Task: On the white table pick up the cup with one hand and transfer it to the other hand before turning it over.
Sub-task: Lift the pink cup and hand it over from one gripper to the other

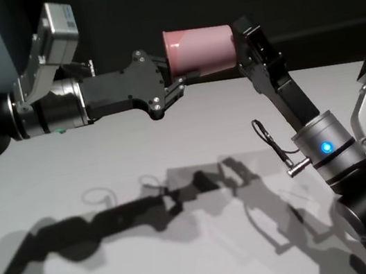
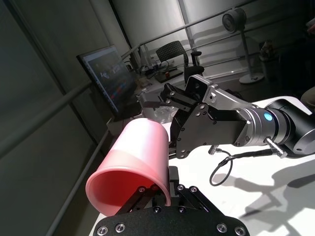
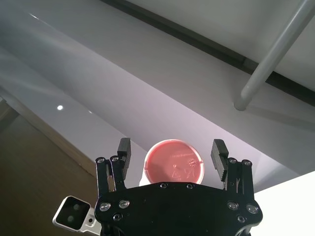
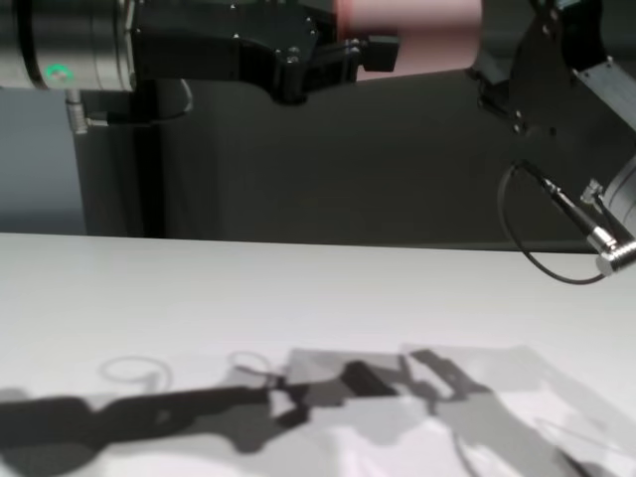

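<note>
The pink cup (image 1: pixel 200 51) lies on its side in mid-air, high above the white table (image 1: pixel 102 157). My left gripper (image 1: pixel 179 80) is shut on the cup's rim wall; the left wrist view shows the open mouth (image 2: pixel 133 167) facing that camera, with the fingers (image 2: pixel 167 179) pinching the rim. My right gripper (image 1: pixel 246 42) is at the cup's base end. In the right wrist view its fingers (image 3: pixel 219 155) stand apart on either side of the base (image 3: pixel 173 166), with gaps showing. The chest view cuts the cup (image 4: pixel 407 25) at the top edge.
Both arms cast shadows (image 1: pixel 178 194) on the table below. A thin cable (image 1: pixel 268 140) loops off my right wrist. A dark backdrop stands behind the table. A monitor (image 2: pixel 106 73), a chair and a fan show far off in the room.
</note>
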Robot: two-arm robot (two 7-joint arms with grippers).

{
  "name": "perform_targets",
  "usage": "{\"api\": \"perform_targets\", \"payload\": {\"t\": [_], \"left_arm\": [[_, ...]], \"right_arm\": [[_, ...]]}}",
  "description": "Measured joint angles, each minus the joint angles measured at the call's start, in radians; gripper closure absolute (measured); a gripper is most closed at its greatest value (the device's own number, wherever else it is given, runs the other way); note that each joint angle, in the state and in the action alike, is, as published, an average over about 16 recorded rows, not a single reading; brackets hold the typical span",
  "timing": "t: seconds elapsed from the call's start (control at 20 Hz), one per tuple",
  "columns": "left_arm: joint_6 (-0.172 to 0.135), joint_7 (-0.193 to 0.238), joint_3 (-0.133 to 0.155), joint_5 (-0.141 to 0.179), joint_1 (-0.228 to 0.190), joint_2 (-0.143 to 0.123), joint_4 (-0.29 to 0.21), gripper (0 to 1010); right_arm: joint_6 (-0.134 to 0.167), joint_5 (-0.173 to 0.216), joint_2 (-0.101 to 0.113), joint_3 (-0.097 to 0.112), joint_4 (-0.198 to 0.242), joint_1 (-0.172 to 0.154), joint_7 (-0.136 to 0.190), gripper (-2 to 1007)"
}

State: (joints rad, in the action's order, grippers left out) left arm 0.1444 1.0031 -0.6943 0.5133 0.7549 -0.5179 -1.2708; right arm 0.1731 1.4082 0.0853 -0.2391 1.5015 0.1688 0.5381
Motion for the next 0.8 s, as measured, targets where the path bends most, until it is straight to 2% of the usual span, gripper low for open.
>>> {"api": "perform_targets", "payload": {"t": [0.8], "left_arm": [[0.000,0.000,0.000,0.000,0.000,0.000,0.000,960]], "right_arm": [[-0.024,0.016,0.014,-0.051,-0.022,0.020,0.001,3]]}}
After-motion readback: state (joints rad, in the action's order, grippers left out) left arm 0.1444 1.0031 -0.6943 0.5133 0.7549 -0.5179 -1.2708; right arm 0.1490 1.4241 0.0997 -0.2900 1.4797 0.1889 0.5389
